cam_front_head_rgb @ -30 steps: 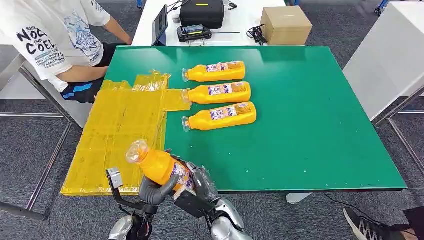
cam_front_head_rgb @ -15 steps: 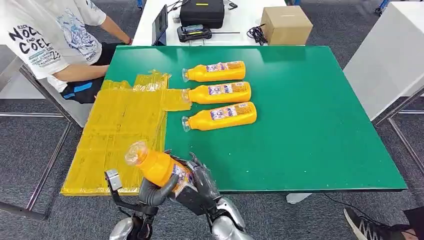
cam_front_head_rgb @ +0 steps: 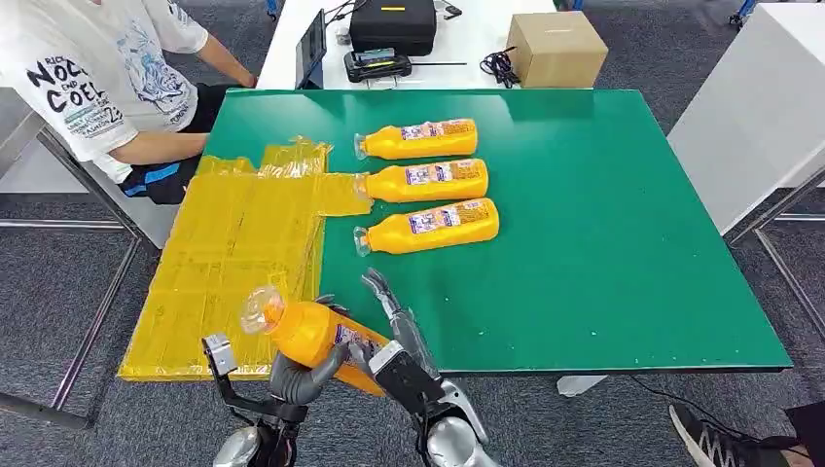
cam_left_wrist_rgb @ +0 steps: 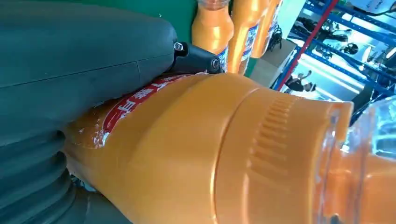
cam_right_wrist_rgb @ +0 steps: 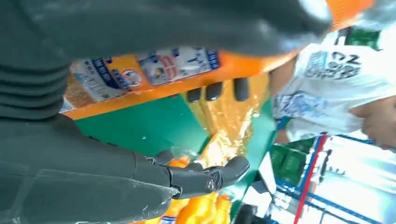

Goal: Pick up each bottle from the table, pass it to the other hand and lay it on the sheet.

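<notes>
An orange bottle (cam_front_head_rgb: 309, 333) with a clear cap tilts over the table's near edge, held by my left hand (cam_front_head_rgb: 295, 376) around its body. My right hand (cam_front_head_rgb: 393, 326) is beside it on the right, fingers stretched out and off the bottle, holding nothing. In the left wrist view the bottle (cam_left_wrist_rgb: 210, 154) sits under my forefinger (cam_left_wrist_rgb: 84, 56). In the right wrist view the labelled bottle (cam_right_wrist_rgb: 163, 70) has the left hand's fingertips (cam_right_wrist_rgb: 215, 91) wrapped on it, while my right hand (cam_right_wrist_rgb: 140, 177) lies spread below. Three more orange bottles (cam_front_head_rgb: 423, 181) lie in a row on the green table (cam_front_head_rgb: 603, 243). The yellow sheet (cam_front_head_rgb: 233, 248) covers the left side.
A person in a white printed shirt (cam_front_head_rgb: 88, 68) sits at the table's far left corner. A cardboard box (cam_front_head_rgb: 556, 47), a black case (cam_front_head_rgb: 393, 21) and a tablet (cam_front_head_rgb: 311, 47) stand on the white table behind. A white table (cam_front_head_rgb: 759, 107) is at the right.
My right hand has let go of the bottle and spread its fingers. The bottle, now in the left hand alone, has dipped slightly lower.
</notes>
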Tool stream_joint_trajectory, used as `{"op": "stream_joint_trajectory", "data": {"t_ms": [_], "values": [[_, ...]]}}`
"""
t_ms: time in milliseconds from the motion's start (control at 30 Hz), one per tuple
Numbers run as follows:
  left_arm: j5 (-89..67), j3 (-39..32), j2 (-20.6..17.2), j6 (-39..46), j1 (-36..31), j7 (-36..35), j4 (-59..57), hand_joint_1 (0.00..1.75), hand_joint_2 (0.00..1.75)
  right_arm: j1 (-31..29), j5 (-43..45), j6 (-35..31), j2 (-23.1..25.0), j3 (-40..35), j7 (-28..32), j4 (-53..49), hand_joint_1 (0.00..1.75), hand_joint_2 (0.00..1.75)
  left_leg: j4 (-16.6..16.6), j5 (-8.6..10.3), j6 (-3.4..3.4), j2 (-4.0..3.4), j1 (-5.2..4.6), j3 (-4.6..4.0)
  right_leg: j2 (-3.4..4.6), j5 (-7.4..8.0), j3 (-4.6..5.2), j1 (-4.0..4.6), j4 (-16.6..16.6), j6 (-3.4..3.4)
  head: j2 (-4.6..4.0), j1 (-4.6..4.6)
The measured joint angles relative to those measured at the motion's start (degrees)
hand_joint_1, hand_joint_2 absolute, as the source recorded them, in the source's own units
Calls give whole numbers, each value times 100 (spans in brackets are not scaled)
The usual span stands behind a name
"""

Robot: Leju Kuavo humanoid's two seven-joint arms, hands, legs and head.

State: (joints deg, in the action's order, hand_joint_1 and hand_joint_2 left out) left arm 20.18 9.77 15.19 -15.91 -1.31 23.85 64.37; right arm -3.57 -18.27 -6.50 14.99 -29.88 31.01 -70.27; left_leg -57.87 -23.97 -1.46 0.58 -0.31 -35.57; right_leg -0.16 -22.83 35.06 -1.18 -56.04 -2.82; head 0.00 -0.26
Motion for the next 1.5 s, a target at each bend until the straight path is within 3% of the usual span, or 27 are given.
{"op": "stream_joint_trajectory", "data": {"t_ms": [633, 733, 1000, 1500], "values": [[81, -142, 28, 514, -7, 120, 2, 175, 175, 292, 289, -129, -31, 90, 256, -877, 0, 0, 0, 0, 0, 0, 0, 1, 0, 0, 0, 0, 0, 0, 0, 0], [-248, -155, 37, 947, -19, 349, 81, 175, 175, 355, 308, -220, -33, 114, 289, -1055, 0, 0, 0, 0, 0, 0, 0, 0, 0, 0, 0, 0, 0, 0, 0, 0], [-2834, -335, -55, 3636, -498, 1097, 551, 175, 175, 482, 730, -480, -66, 111, 662, -1517, 0, 0, 0, 5, -1, 1, 1, 1, -1, 2, -3, 1, -2, 1, 0, 2], [-5061, -568, -488, 4422, -1320, 889, 691, 175, 175, 373, 1058, -334, -70, 72, 669, -1576, 0, 0, 0, 5, -1, 0, 1, 0, -1, 2, -1, 0, -2, 1, 0, 0]]}}
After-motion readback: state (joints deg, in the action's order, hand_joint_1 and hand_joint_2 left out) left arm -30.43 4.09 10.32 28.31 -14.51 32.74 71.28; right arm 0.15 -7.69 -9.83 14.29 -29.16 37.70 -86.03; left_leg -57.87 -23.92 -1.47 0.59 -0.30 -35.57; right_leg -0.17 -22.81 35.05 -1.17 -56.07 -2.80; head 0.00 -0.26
